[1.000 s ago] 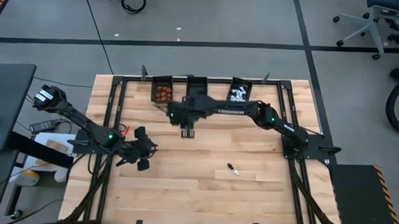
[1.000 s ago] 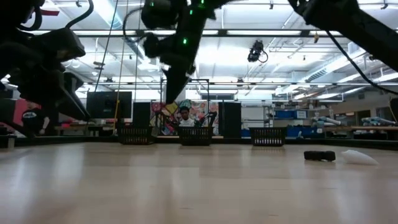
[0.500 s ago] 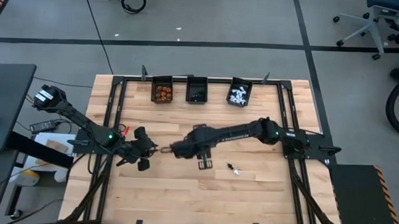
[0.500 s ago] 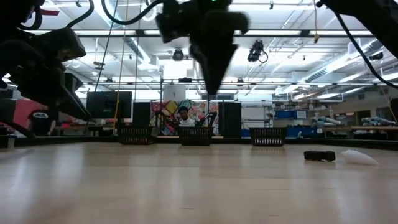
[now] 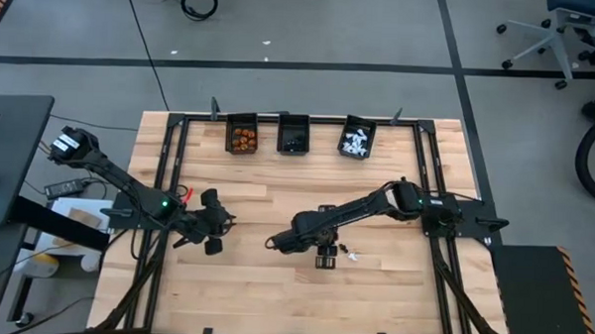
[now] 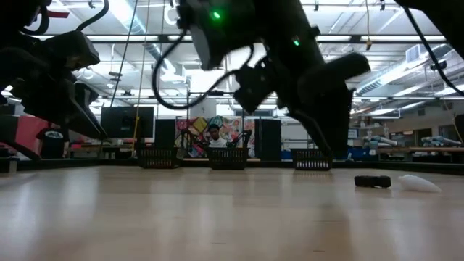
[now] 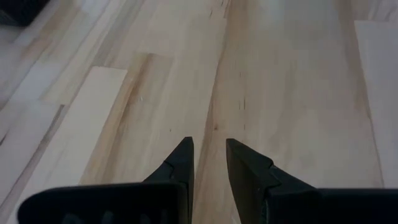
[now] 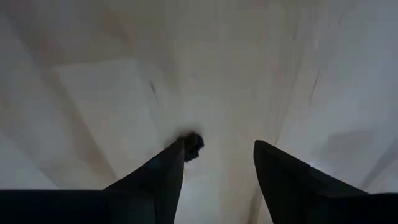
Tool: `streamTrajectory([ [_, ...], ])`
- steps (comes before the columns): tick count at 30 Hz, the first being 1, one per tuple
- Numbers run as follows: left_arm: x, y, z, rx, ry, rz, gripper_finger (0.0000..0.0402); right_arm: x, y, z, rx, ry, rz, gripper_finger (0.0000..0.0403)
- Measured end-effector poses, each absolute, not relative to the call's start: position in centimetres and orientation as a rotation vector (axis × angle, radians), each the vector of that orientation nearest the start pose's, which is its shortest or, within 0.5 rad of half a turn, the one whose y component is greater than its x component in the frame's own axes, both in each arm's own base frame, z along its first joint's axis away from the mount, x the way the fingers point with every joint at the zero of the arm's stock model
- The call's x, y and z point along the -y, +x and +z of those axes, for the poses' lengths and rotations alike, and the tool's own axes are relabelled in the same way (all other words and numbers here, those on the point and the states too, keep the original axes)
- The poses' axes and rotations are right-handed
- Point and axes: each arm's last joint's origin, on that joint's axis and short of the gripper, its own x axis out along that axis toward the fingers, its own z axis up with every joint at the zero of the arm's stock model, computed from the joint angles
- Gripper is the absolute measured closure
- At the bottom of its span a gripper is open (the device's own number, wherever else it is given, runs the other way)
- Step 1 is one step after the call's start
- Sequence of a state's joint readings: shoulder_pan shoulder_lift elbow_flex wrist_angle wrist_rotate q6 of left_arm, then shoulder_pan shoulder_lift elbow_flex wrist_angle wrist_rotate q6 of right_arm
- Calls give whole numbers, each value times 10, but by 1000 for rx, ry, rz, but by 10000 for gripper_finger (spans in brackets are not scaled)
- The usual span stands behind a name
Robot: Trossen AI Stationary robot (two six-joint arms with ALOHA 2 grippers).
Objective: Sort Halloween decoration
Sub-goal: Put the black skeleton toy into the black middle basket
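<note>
Right gripper [image 5: 325, 257] hangs low over the middle of the counter [image 5: 273, 295], jaws about half open and holding nothing. Last loose Halloween decoration [image 5: 349, 253], one black piece and one white piece, lies on the bare wood just beside those jaws, toward the right arm's base. In the right wrist view a black trinket [image 8: 194, 144] sits at the inner tip of one finger, off to one side of the gap, not centred, so the jaws likely need a small sideways shift before closing. Long axis too small to tell. Left gripper [image 5: 213, 227] waits well apart at the counter's left side, jaws narrowly parted, empty. The three bins [image 5: 292, 134] sit along the far edge, with sorted pieces inside.
</note>
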State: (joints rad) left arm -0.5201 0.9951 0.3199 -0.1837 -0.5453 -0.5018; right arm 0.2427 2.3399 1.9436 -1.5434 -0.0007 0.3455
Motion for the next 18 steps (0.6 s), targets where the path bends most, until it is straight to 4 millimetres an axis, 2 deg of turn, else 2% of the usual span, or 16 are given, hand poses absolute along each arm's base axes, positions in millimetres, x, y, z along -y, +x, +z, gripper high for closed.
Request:
streamTrajectory([
  [3, 69, 151, 148, -710, -39, 205, 329, -97, 391, 164, -1923, 48, -200, 204],
  [12, 69, 151, 148, -713, -26, 201, 329, -85, 350, 159, -1836, 376, -292, 209],
  [18, 69, 151, 148, -713, -23, 200, 329, -85, 343, 147, -1820, 443, -343, 212],
])
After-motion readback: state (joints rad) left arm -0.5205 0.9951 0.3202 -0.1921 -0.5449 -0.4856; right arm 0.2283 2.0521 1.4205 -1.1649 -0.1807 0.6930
